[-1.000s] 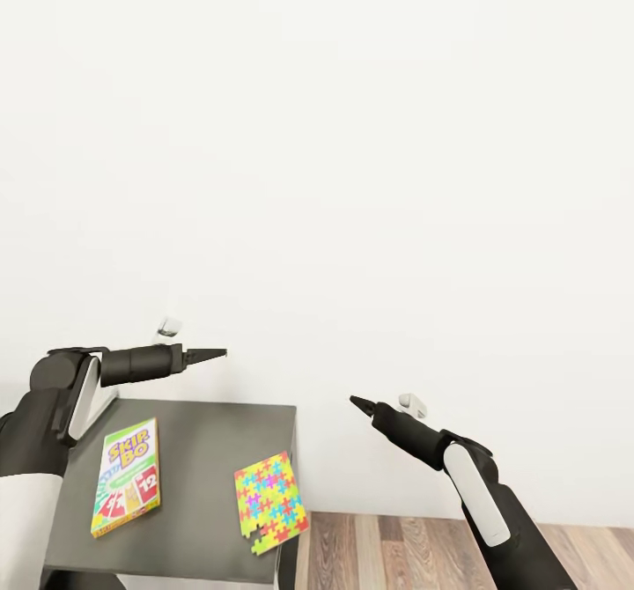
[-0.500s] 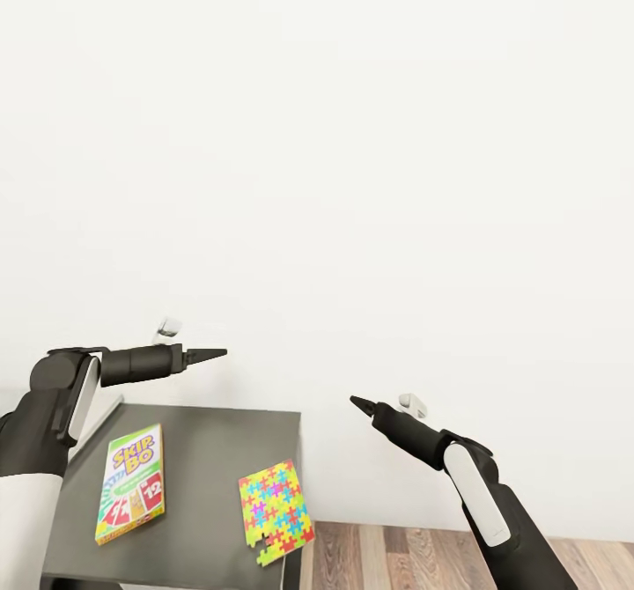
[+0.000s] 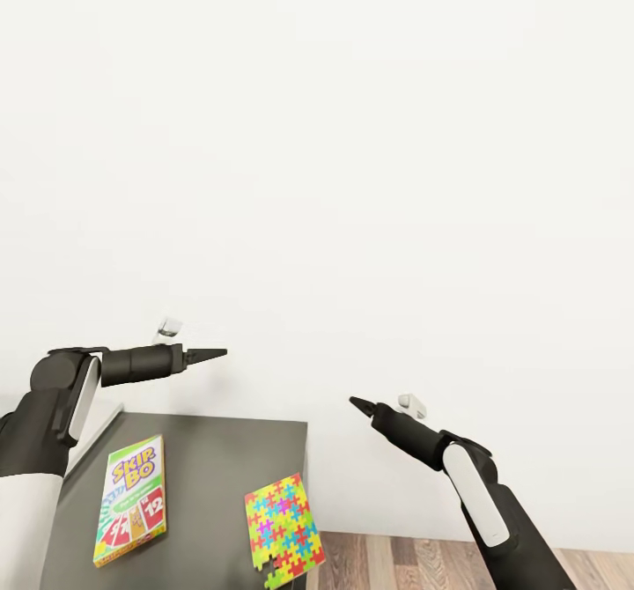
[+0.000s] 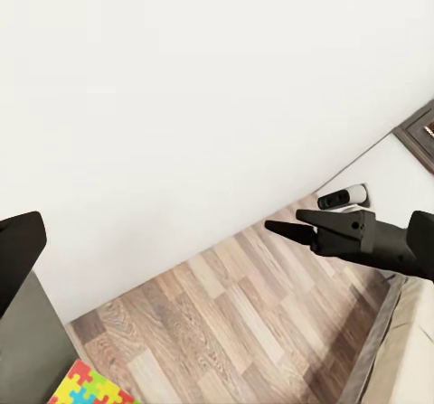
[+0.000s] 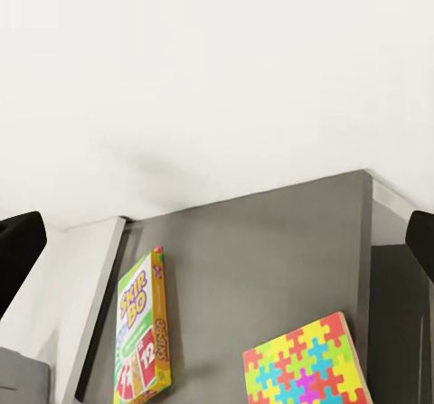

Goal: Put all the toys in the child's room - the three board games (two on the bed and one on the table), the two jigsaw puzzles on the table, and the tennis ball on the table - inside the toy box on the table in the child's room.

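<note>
So both grippers, left [image 3: 218, 353] and right [image 3: 355, 402], hover empty with jaws open, while the board game [image 3: 130, 499] at 7 o'clock and jigsaw puzzle [image 3: 283, 531] at 6 o'clock lie on the table [image 3: 207, 475].

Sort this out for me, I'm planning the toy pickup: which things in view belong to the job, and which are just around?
Part of the job:
- board game, flat on the dark table
- jigsaw puzzle, at the table's edge, one corner overhanging

Just around:
- wood floor
- white wall
</note>
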### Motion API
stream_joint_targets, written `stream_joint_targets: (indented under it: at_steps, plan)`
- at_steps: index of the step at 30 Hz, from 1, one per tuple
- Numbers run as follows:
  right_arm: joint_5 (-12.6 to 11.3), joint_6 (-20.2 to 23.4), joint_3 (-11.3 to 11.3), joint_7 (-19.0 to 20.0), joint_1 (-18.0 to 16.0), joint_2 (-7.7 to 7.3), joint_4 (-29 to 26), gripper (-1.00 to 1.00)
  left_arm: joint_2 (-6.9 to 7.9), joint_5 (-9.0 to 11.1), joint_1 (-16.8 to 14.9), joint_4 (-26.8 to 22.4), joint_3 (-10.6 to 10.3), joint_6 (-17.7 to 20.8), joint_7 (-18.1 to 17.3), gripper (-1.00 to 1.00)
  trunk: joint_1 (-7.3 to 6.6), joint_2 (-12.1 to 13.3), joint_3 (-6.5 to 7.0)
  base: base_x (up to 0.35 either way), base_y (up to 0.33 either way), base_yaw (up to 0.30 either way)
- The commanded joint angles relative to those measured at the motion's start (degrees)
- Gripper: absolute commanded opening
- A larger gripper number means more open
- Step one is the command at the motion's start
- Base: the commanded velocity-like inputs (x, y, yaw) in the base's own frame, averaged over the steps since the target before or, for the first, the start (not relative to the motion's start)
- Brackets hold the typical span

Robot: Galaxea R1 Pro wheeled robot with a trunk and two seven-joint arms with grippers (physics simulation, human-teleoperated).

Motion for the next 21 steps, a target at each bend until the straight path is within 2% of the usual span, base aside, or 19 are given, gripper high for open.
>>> stream_joint_targets:
  at_steps: [1,9,21]
  plan:
    - [0.0,0.2,0.0,0.1,0.0,-0.1,0.0,1.0,0.01,0.2,-0.1,0.0,0.0,0.6,-0.1,1.0,0.04,-0.1,-0.13,0.008,0.005,0.0]
    - [-0.1,0.2,0.0,0.2,0.0,-0.34,-0.2,1.0,0.01,0.2,-0.1,0.0,0.0,0.6,-0.1,1.0,0.04,-0.1,-0.01,0.003,0.002,0.0]
    - [-0.2,0.2,0.0,0.2,0.0,-0.32,-0.3,1.0,0.01,0.2,-0.1,0.0,0.0,0.6,-0.1,1.0,0.04,-0.1,0.98,0.0,0.0,0.0]
